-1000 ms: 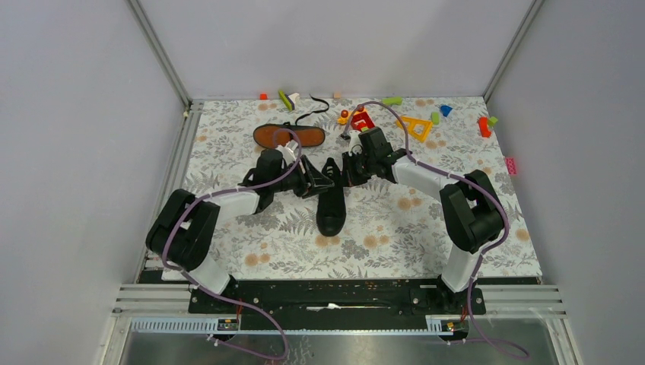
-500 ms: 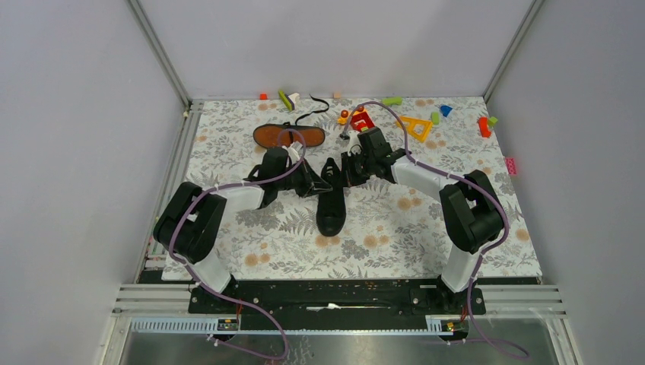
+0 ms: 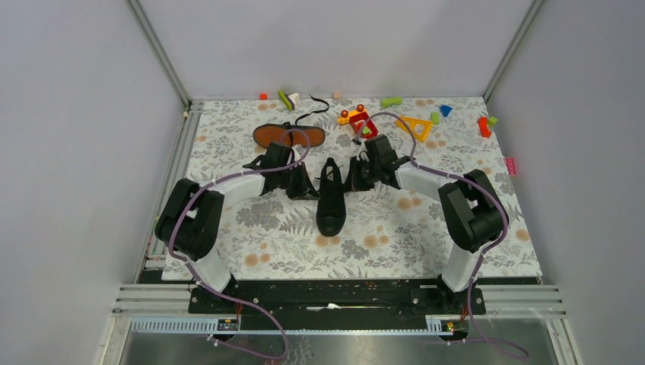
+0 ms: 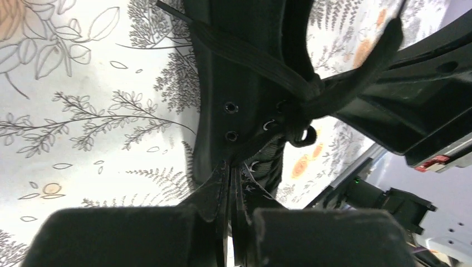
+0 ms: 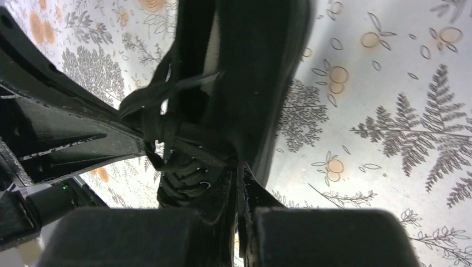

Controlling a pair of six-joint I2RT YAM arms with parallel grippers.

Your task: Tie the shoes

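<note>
One black shoe stands upright mid-table, toe toward me. Its laces meet in a knot over the tongue. My left gripper sits just left of it, shut, with a woven lace end running from the knot into its tips. My right gripper sits just right of the shoe, shut on the other lace end at its tips. The second shoe lies behind, orange-brown sole up.
Several small colourful toy blocks lie along the back of the floral mat, some red ones just behind my right wrist. A loose black strap lies behind the overturned shoe. A pink tag sits at the right edge.
The left gripper has come down and slightly leftward, the right one has barely moved, each keeping its lace. The shoe stayed put.
</note>
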